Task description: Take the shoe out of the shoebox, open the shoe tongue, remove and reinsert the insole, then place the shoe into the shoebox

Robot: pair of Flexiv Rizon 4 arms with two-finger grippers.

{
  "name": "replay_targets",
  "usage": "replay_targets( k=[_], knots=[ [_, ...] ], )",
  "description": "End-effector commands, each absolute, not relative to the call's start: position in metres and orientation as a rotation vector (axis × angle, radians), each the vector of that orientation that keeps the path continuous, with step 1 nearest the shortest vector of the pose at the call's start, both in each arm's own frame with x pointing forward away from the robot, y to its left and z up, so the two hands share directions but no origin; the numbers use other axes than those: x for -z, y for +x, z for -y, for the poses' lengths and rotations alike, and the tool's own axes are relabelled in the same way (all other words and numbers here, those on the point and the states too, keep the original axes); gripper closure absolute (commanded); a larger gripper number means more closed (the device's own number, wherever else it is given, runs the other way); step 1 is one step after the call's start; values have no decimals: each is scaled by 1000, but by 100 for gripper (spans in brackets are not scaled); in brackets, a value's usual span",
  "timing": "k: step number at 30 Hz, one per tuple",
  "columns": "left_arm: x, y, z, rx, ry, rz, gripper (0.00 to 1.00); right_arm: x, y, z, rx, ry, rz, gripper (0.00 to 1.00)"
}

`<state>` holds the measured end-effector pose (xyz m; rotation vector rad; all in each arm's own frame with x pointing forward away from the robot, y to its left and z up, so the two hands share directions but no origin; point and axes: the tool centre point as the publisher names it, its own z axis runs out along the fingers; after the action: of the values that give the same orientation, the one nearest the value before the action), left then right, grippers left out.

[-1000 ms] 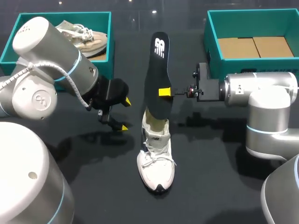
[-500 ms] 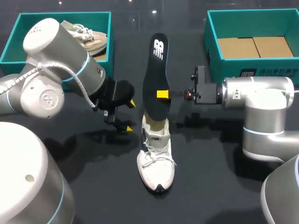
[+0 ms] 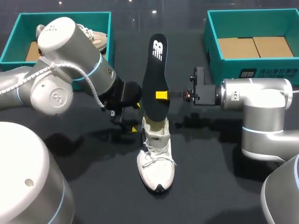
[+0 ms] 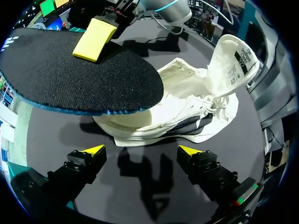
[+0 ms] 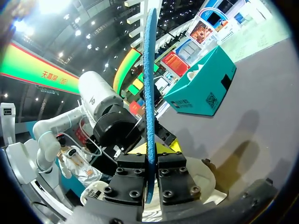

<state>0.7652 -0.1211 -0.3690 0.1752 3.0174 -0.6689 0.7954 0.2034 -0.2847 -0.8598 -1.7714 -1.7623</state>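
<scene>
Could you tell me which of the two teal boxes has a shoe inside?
The left shoebox: a beige shoe lies in it. The right shoebox holds only brown cardboard.

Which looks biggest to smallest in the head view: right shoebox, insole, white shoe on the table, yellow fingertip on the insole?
1. right shoebox: clearly largest.
2-3. insole and white shoe: look alike. The insole is held up nearer the camera, so I won't rank them.
4. yellow fingertip of the right gripper: smallest.
</scene>
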Motion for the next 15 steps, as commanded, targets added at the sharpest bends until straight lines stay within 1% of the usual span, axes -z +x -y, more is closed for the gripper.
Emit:
replay_targets(
  k=[1,15],
  knots=[
    [371,766,127,633,163,-3025,0,285,795,-205,1760,-862,1774,100],
    [369,764,128,638,187,-3028,0,294,799,-209,1799,-805,1801,100]
  ],
)
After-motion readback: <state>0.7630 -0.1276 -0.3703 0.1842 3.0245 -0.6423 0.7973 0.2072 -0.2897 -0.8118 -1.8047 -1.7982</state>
